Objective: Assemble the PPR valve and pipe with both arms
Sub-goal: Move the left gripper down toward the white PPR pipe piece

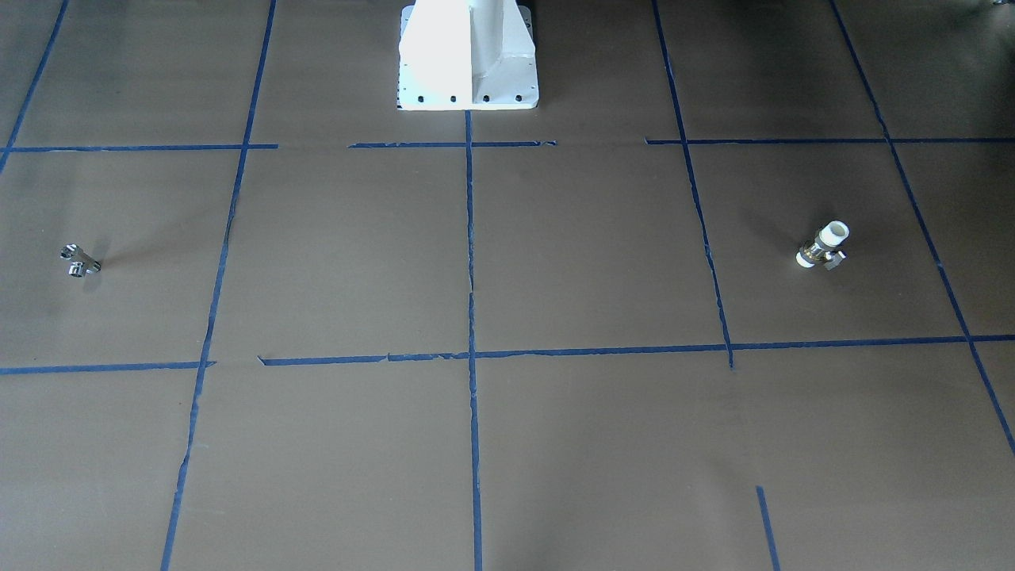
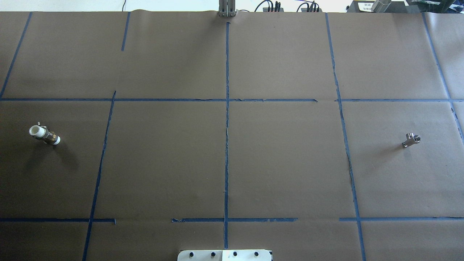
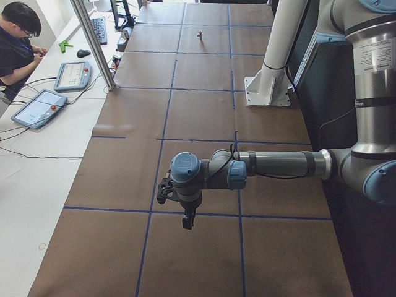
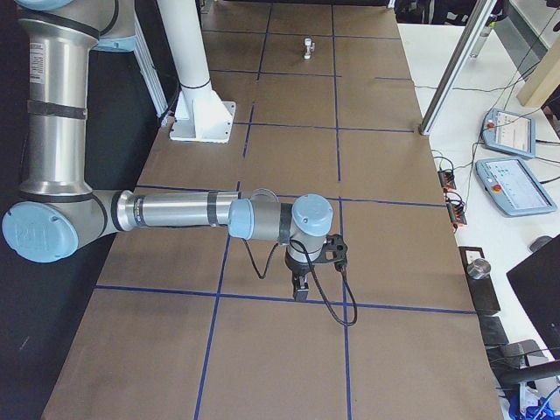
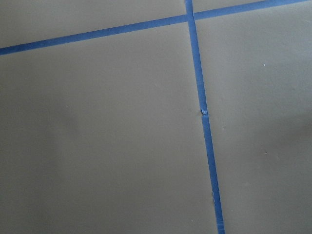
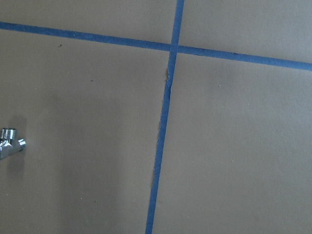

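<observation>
The PPR valve (image 1: 825,247), white ends with a brass middle, lies alone on the brown table; it also shows in the overhead view (image 2: 44,134) at far left and in the right side view (image 4: 308,46) far off. The chrome pipe (image 1: 79,260) lies alone on the opposite side, at far right in the overhead view (image 2: 411,139), far off in the left side view (image 3: 199,34) and at the left edge of the right wrist view (image 6: 9,144). My left gripper (image 3: 187,219) and right gripper (image 4: 300,287) hang above the table. I cannot tell whether either is open or shut.
Blue tape lines (image 2: 227,145) divide the brown table cover into squares. The white robot pedestal (image 1: 468,55) stands at mid table edge. An operator (image 3: 18,37), teach pendants (image 3: 37,106) (image 4: 512,131) and a metal post (image 3: 93,43) are along the far side.
</observation>
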`<state>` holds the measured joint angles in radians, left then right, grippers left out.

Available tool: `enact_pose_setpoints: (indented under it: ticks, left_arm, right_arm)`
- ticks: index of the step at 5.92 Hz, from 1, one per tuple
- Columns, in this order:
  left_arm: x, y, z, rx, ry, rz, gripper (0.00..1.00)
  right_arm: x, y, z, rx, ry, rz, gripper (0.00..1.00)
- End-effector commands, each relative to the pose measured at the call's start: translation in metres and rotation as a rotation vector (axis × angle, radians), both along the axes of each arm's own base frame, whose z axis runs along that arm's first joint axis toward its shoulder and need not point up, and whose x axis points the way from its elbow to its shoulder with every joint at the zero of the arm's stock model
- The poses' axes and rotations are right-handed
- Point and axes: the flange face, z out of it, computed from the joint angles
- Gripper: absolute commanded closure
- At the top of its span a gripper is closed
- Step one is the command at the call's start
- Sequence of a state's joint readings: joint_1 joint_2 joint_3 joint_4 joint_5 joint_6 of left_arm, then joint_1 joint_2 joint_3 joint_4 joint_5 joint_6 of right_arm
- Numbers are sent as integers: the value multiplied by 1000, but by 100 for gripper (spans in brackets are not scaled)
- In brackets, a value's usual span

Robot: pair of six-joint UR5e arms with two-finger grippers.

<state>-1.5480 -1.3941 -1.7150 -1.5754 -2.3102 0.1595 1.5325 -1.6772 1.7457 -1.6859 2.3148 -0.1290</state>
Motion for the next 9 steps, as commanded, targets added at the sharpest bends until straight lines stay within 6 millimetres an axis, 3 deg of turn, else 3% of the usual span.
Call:
enact_pose_setpoints:
  ticks: [1, 5, 6, 7, 9]
  left_arm:
    - [0, 0, 0, 2, 2, 0, 0]
    - [3, -7, -10, 30, 5, 4, 0]
    - [3, -38, -39, 98, 7, 4, 0]
    - [6, -58, -67, 150, 15, 5, 0]
    - [9, -62, -85, 192, 27, 15, 0]
  right_arm:
    - [0, 0, 0, -1, -1, 1, 0]
    - [0, -2, -14, 28, -4, 0, 0]
    - [0, -4, -15, 31, -1, 0, 0]
    - [-1, -7, -26, 54, -7, 0, 0]
    - [0, 1, -9, 106, -3, -7, 0]
